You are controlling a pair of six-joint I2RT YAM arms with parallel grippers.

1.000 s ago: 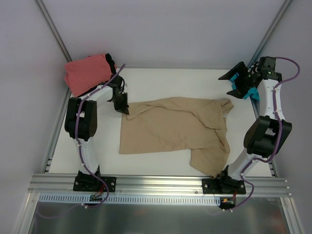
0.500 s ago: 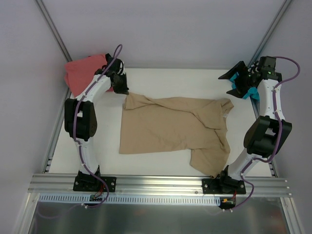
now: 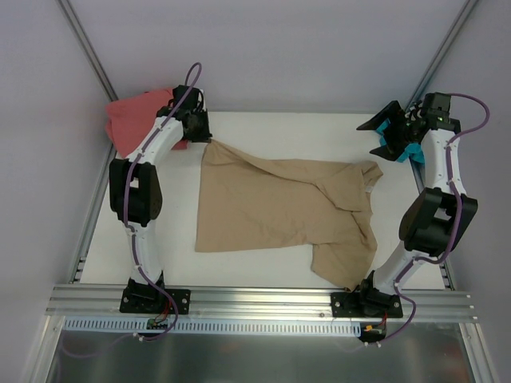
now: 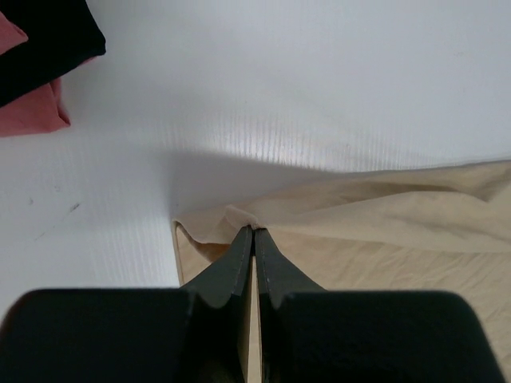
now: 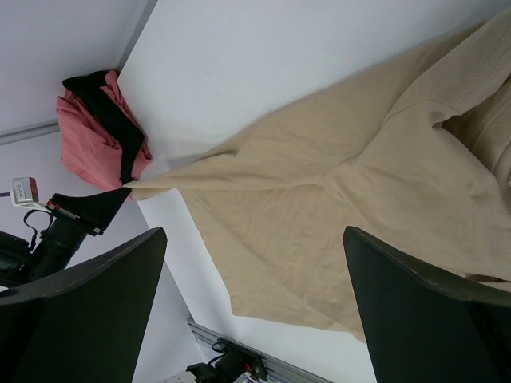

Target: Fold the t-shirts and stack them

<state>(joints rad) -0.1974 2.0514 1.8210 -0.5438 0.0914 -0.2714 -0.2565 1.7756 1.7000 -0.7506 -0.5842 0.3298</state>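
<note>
The tan t-shirt (image 3: 279,203) lies spread on the white table, a sleeve hanging toward the near right. My left gripper (image 3: 209,141) is shut on its far left corner, pinching the cloth (image 4: 239,217) between the fingertips at the far left of the table. The tan shirt also fills the right wrist view (image 5: 335,191). The coral-pink shirt (image 3: 136,116) with the black shirt (image 3: 182,100) on it sits folded at the far left corner; both show in the left wrist view (image 4: 32,112). My right gripper (image 3: 382,136) is open and empty, raised at the far right above a teal shirt (image 3: 403,144).
Metal frame posts stand at both far corners. An aluminium rail (image 3: 255,299) runs along the near edge, where the arm bases are bolted. White walls close the sides and back.
My left gripper has pulled the tan shirt's corner straight away from me, toward the pink and black pile, stretching that edge out. The right arm has not moved.
</note>
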